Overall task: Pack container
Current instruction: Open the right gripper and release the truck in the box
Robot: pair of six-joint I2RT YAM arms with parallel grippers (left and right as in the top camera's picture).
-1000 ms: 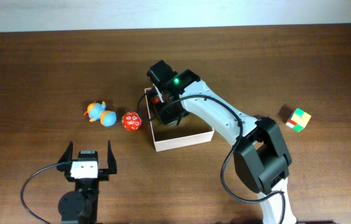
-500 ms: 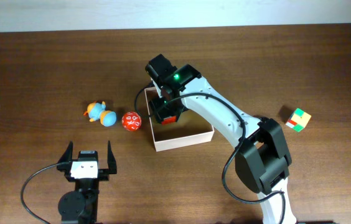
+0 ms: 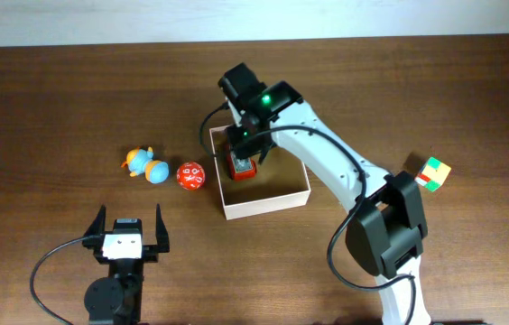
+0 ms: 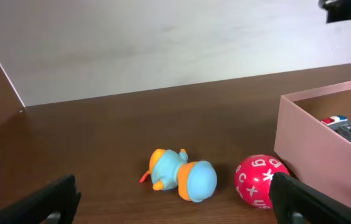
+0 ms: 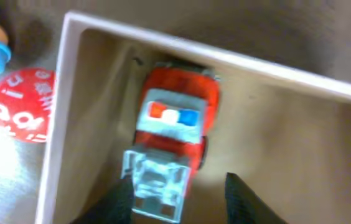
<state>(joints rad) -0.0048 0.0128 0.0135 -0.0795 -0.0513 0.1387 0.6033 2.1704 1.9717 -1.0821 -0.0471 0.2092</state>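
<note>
One dark wood table (image 3: pixel 56 90), pale wall (image 4: pixel 163 37) behind, left fingers (image 4: pixel 45 202) spread and right fingers (image 5: pixel 116 205) partly open, empty, truck (image 5: pixel 172 134) in container (image 5: pixel 57 118).

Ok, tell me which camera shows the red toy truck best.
The right wrist view: the red toy truck is seen close up, roof lights clear, lying inside the container near one corner. Overhead shows only a small red patch, partly hidden by the arm. Left wrist catches just its top over the container wall.
</note>
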